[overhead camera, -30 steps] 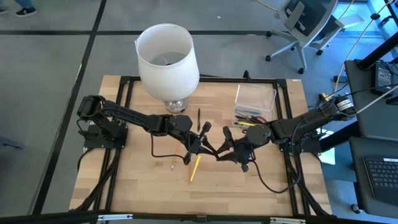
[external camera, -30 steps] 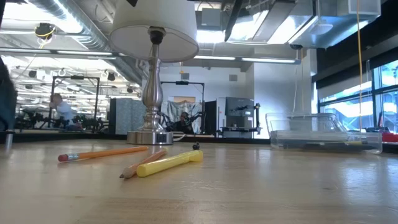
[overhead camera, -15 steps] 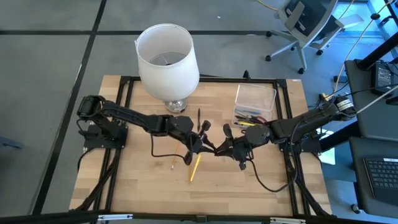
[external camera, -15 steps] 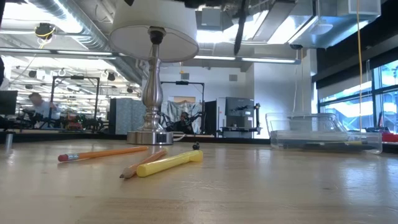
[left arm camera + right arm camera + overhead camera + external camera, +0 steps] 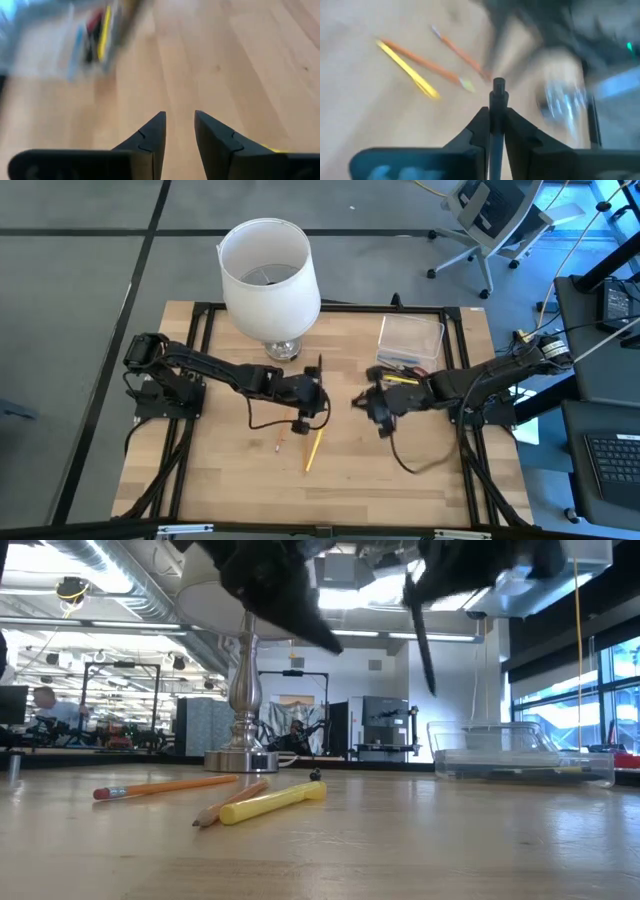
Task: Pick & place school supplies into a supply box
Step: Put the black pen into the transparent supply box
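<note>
My right gripper (image 5: 368, 402) hovers over the table's middle, right of centre, shut on a dark pen (image 5: 421, 640). My left gripper (image 5: 318, 398) hangs just left of it, open, with nothing between its fingers (image 5: 179, 124). On the wood below lie a yellow marker (image 5: 313, 448), an orange pencil (image 5: 165, 785) and a brown pencil (image 5: 228, 805). A black pen (image 5: 320, 366) lies near the lamp's foot. The clear supply box (image 5: 410, 345) stands at the far right with several pens inside. My right gripper pinches the dark pen between its two fingers, with the pen lying along them. The pen's capped end (image 5: 498, 86) sticks out past the fingertips. In the low view the pen slants downward from the gripper, lifted clear of the table.
A lamp with a big white shade (image 5: 268, 275) stands at the far edge, its metal foot (image 5: 240, 755) on the wood. Black frame rails (image 5: 200, 360) run along the table's sides. Bare wood (image 5: 400, 480) lies toward the near edge.
The two grippers, which met over the table's middle, have drawn apart: the left toward the left and far side, the right toward the box. Both have tipped downward. The dark pen has gone with the right gripper and now hangs lower and more slanted.
</note>
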